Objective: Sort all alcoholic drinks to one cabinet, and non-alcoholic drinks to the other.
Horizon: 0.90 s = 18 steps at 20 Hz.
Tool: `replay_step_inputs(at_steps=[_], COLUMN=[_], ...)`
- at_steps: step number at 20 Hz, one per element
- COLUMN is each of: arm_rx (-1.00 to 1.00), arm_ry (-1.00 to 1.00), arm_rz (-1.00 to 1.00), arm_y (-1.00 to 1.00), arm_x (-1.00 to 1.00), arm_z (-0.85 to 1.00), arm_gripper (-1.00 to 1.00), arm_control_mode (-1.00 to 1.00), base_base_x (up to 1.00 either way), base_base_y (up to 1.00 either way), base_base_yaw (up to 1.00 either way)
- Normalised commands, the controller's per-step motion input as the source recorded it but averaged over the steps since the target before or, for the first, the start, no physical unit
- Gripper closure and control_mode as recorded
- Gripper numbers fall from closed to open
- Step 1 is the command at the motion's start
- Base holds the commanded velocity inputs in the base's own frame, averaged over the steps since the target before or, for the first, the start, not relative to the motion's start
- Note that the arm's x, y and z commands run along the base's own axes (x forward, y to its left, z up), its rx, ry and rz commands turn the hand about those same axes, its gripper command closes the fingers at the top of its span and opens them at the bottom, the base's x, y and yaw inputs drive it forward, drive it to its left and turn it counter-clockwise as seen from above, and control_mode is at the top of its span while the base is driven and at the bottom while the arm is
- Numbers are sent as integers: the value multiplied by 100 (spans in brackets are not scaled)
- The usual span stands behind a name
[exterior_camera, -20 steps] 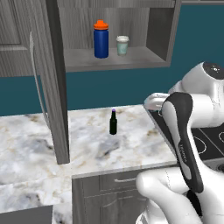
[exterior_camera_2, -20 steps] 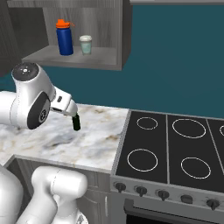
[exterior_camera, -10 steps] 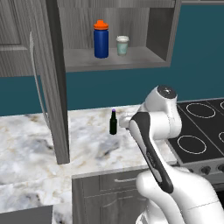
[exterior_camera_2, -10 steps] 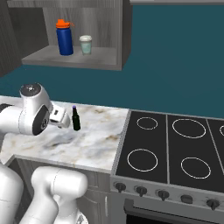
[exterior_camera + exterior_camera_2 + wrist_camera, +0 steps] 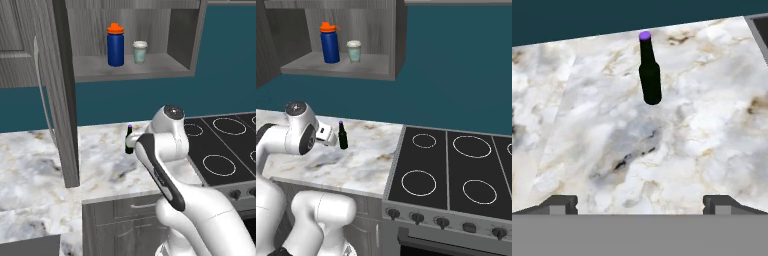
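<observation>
The gripper hangs low over the marble counter — fingers spread wide, holding nothing. Ahead stands the slim green bottle (purple cap, upright), apart from them.

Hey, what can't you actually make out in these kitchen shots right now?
- Green bottle: in the left base view the arm covers its lower right side; any label is too small to read.
- Gripper: in the right base view its fingers merge into a small blur beside the bottle; contact can't be judged there.
- Cup: contents hidden by its lid.
- Cabinet: top cut off by the frame edge.
- Stove: right side cut off.
</observation>
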Motion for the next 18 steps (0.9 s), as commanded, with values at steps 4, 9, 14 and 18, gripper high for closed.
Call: replay_step_inputs(at_steps=[4,9,14,18], arm_rx=[0,0,0,0], arm_ry=[0,0,5,7], arm_rz=[0,0,0,0], arm_y=[-5,0,0,0], arm_x=[41,44,40,24], arm_z=[0,-3,-21,-22], arm_gripper=[-100,-100,-100,-100], arm_control_mode=[-100,-100,-100,-100], base_base_x=[0,0,0,0], base_base_y=[0,0,0,0], base_base_yaw=[0,0,0,0])
